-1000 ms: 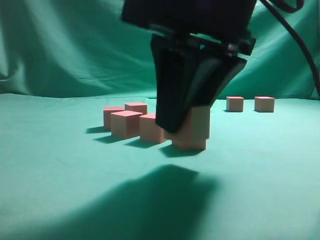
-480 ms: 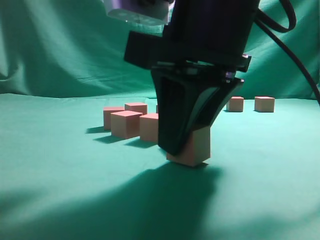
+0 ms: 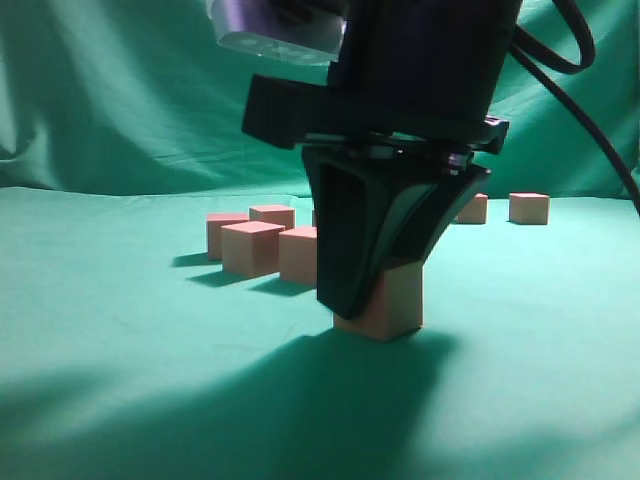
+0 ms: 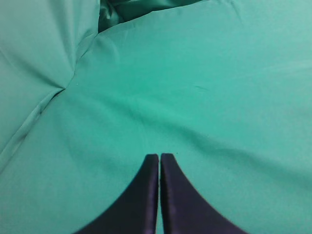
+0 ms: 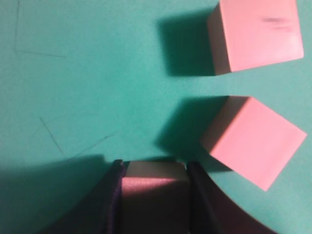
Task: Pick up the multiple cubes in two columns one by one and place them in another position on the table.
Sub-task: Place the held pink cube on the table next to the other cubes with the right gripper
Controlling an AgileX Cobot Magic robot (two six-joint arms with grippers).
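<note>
The cube I hold sits low between my right gripper's fingers, its bottom at or just above the table, slightly tilted with one corner turned toward the exterior camera (a cube, so no long axis). Since a second ago it has come forward, away from the clustered cubes now behind and left of my fingers, and dropped lower over its shadow. My right arm hangs nearly straight down, jaws clamped on the cube's two sides; my left gripper hovers over bare cloth, fingers pressed together.
</note>
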